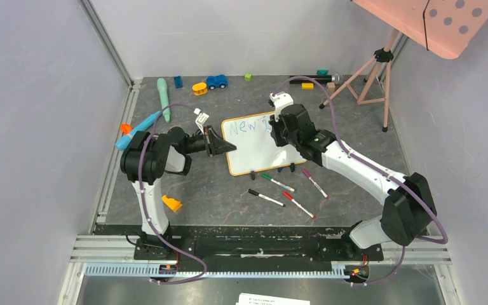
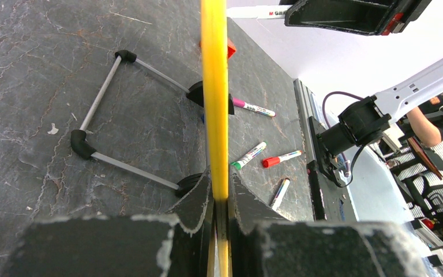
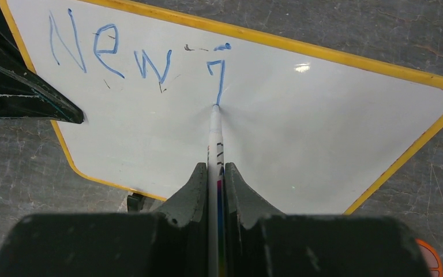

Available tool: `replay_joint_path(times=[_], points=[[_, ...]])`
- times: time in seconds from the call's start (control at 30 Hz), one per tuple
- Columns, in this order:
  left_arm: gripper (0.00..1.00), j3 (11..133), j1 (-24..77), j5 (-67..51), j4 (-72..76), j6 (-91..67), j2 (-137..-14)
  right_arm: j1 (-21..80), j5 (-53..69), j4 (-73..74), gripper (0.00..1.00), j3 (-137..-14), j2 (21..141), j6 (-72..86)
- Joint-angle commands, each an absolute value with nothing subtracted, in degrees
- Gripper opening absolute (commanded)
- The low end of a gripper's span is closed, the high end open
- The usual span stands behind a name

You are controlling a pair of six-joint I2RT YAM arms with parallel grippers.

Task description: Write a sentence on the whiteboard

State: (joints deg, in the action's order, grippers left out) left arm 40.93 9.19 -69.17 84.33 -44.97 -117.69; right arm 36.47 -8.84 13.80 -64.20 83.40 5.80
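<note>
The whiteboard (image 1: 254, 149) has a yellow-orange frame and stands tilted on the table's middle. My left gripper (image 1: 219, 143) is shut on its left edge, seen as a yellow strip (image 2: 214, 98) between the fingers in the left wrist view. My right gripper (image 1: 281, 127) is shut on a white marker (image 3: 214, 150), whose tip touches the board (image 3: 323, 127). The sentence (image 3: 132, 55) reads "New" in blue, followed by one partial stroke at the marker tip. It also shows in the top view (image 1: 246, 126).
Several loose markers (image 1: 286, 190) lie in front of the board. The board's wire stand with black feet (image 2: 130, 121) shows behind it. Toys (image 1: 216, 81) sit at the back, a teal object (image 1: 136, 130) and an orange piece (image 1: 171, 203) at left, a pink dotted panel on a tripod (image 1: 381, 70) at back right.
</note>
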Motion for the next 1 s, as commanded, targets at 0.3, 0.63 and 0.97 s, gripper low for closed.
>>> replay_joint_path(times=[0.3, 0.63, 0.97], points=[[0.02, 41.1, 9.8, -70.6, 89.2, -40.8, -116.0, 36.1, -6.5, 10.9, 0.00, -63.1, 82.6, 8.0], [0.02, 41.0, 9.8, -70.5, 89.2, -40.8, -116.0, 36.1, -5.7, 10.2, 0.00, -66.9, 85.1, 8.1], [0.02, 41.3, 9.8, -70.3, 89.2, -41.1, -116.3, 36.1, -0.7, 7.3, 0.00, -65.6, 80.6, 7.1]])
